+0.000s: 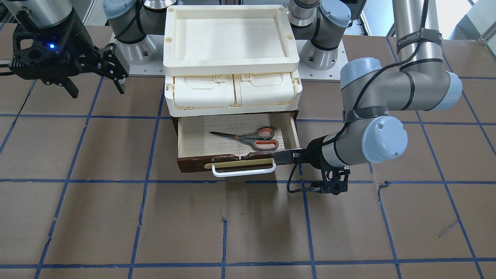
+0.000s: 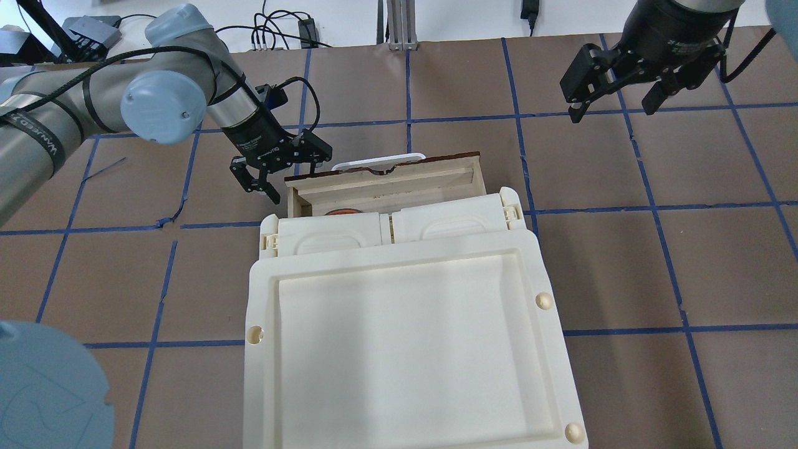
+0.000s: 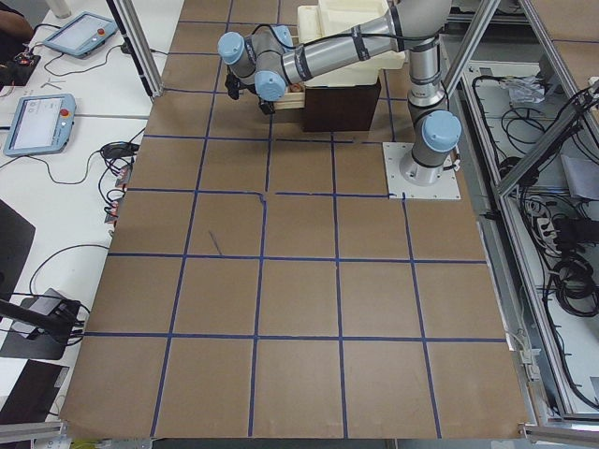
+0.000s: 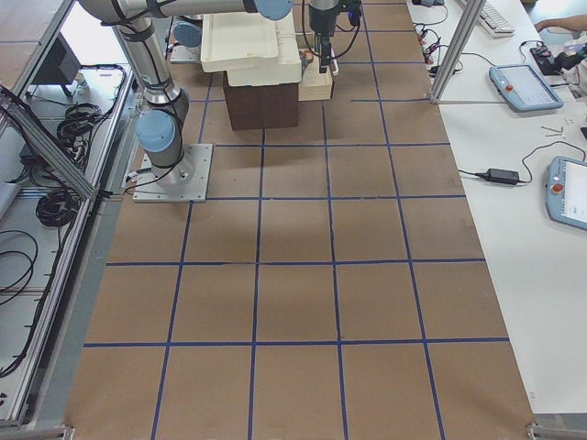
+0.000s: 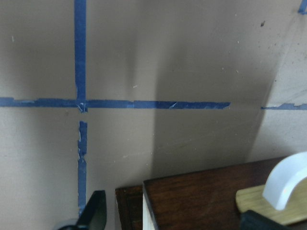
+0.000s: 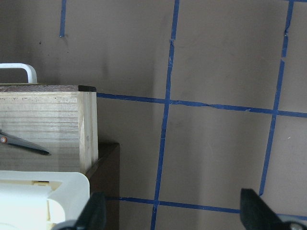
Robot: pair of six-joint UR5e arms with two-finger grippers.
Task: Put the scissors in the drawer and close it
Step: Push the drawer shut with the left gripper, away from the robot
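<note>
1. Left gripper (image 2: 298,178): jaws spread and empty, straddling the drawer's front left corner
2. Drawer (image 1: 192,164): pulled open mid-worktop, near the robot's edge; scissors (image 1: 248,138) lie flat inside
3. Right gripper (image 2: 614,109): jaws spread and empty, high over the worktop's right side

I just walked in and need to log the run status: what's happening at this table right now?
The scissors lie inside the open drawer, blades pointing toward the robot's right. The left claw is open at the drawer's dark front, beside one end of its white handle, gripping nothing; the drawer is not yet closed. The right claw hangs open and empty, off to the side above the table.
</note>
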